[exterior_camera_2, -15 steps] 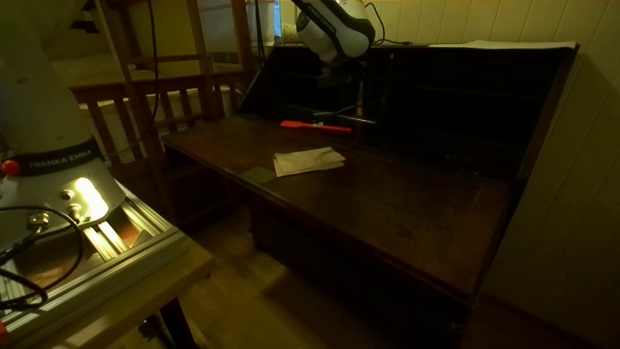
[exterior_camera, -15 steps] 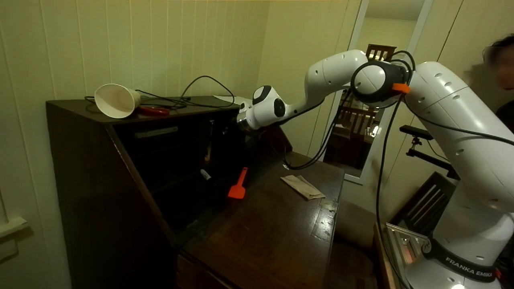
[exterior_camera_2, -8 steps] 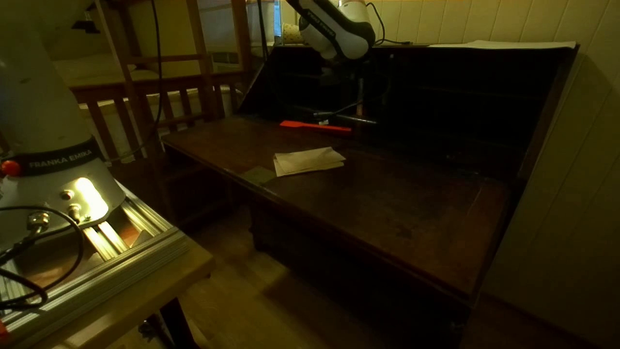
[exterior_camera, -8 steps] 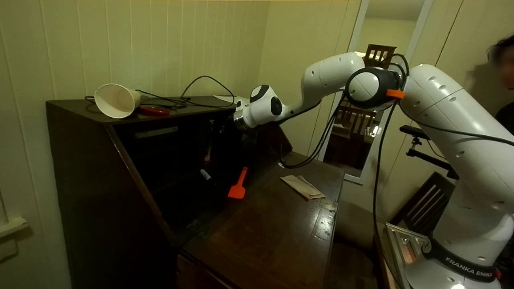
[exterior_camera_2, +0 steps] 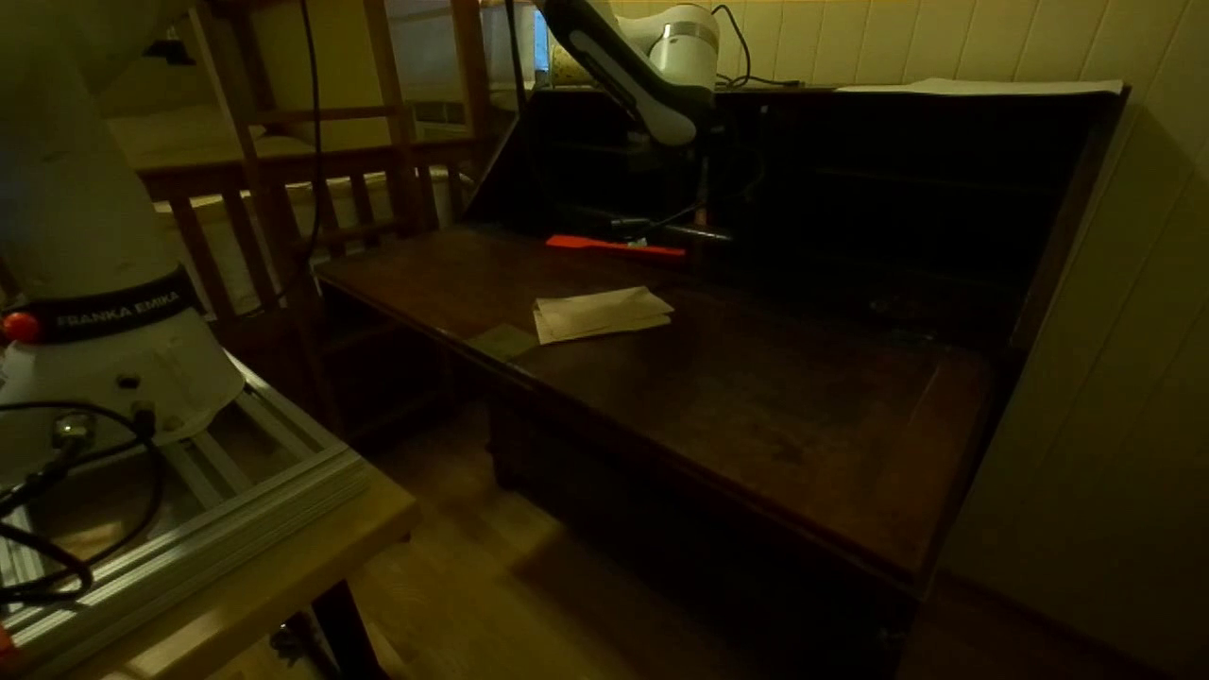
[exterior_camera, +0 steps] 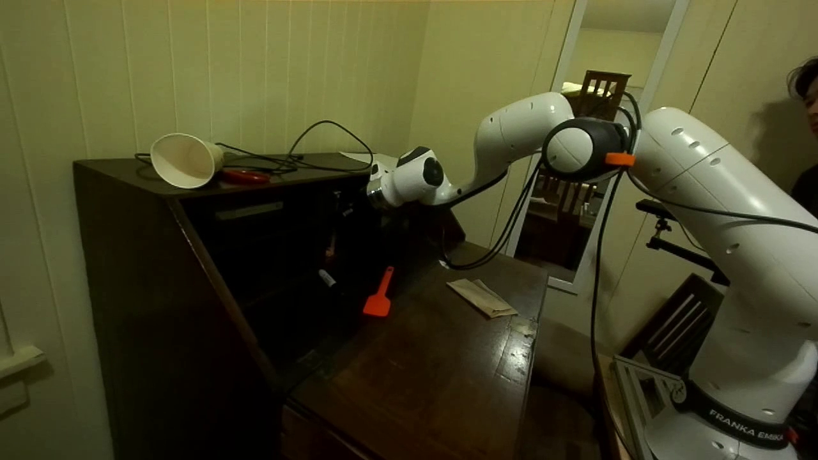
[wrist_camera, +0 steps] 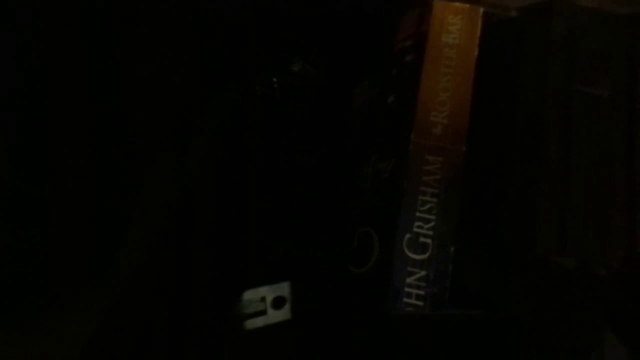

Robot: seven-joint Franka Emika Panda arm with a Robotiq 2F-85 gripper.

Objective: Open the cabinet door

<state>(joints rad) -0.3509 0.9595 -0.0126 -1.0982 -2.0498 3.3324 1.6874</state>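
The cabinet (exterior_camera: 150,281) is placed beside the panelled wall (exterior_camera: 255,76). At its shadowed front, the pincer (exterior_camera: 347,211) is mostly open and closing; through poor visibility, a grip may be missed or the book (wrist_camera: 439,135) struck.

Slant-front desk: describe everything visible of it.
The slant-front desk, dark brown and apparently wooden, stands by a panelled wall, with a flat top, sloping side edges and its front leaf lowered flat. Its interior is mostly too dark to read. A cup and black cables lie on top; folded paper rests on the leaf, a red-orange spatula near its inner edge.
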